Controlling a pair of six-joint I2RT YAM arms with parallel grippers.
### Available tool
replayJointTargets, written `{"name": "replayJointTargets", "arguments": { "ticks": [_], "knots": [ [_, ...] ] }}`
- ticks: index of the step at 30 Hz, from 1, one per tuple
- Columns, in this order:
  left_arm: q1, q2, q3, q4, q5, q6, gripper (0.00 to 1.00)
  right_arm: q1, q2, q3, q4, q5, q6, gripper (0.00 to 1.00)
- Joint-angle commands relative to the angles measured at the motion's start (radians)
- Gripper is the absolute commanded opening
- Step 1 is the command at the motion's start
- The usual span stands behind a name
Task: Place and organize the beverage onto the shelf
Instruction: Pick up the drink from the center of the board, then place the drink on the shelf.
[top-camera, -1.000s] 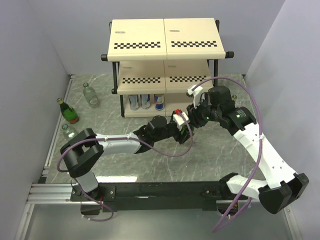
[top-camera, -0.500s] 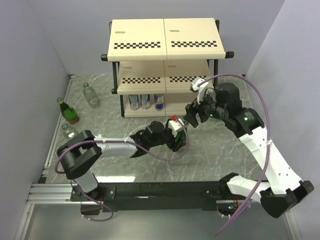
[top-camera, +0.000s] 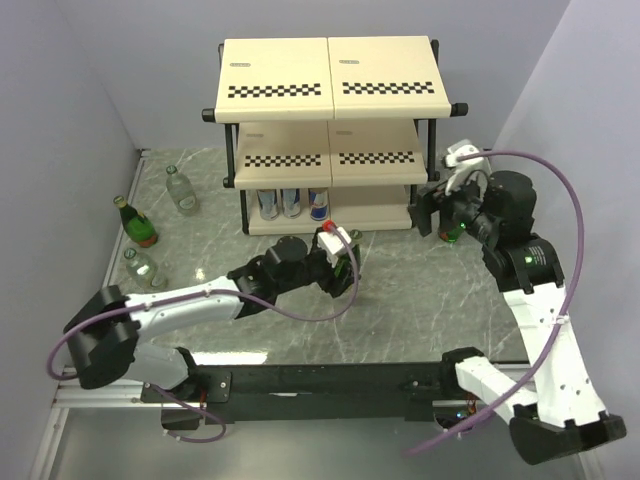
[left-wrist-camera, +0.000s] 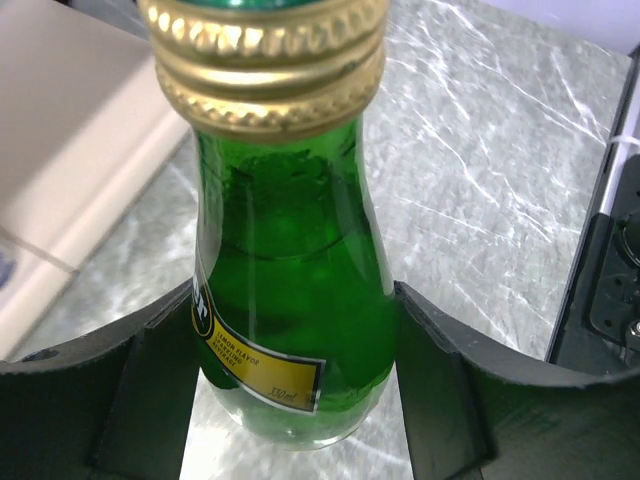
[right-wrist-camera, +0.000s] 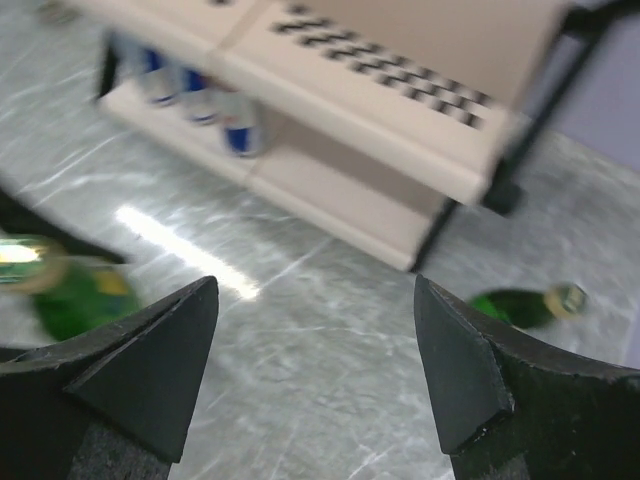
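1. Left gripper (left-wrist-camera: 296, 335) is clamping the green bottle (left-wrist-camera: 285, 230) round its lower body, jaws roughly three-quarters apart, just in front of the shelf (top-camera: 330, 80).
2. Right gripper (right-wrist-camera: 315, 370) is hanging wide open and empty near the shelf's right side.
3. Risks: smooth glass slipping or tipping in the grip; the cap catching a board edge; the bottle knocking the cans (top-camera: 290, 203).
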Motion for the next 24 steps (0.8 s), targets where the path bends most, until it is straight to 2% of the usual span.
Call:
{"name": "replayJointTargets", "arguments": {
  "ticks": [1,2,5,9,15,24],
  "knots": [
    [0.004,-0.117,0.165,-0.003,-0.065,0.031,0.0,-0.123,-0.015,-0.061,0.088,-0.043,0.051,0.85],
    [0.01,-0.132,0.198,-0.107,-0.048,0.037,0.0,-0.142,-0.018,-0.098,0.109,-0.081,0.053,0.85],
    [0.025,-0.139,0.333,-0.252,-0.059,0.033,0.01,-0.177,-0.041,-0.177,0.163,-0.112,0.06,0.85],
    [0.056,-0.125,0.484,-0.385,-0.065,0.016,0.0,-0.182,-0.055,-0.247,0.217,-0.13,0.083,0.84],
    [0.155,-0.11,0.67,-0.464,-0.036,-0.039,0.0,-0.183,-0.068,-0.293,0.228,-0.132,0.066,0.84],
    [0.264,-0.054,0.961,-0.544,-0.07,-0.05,0.0,-0.185,-0.071,-0.32,0.228,-0.142,0.039,0.84]
  ]
}}
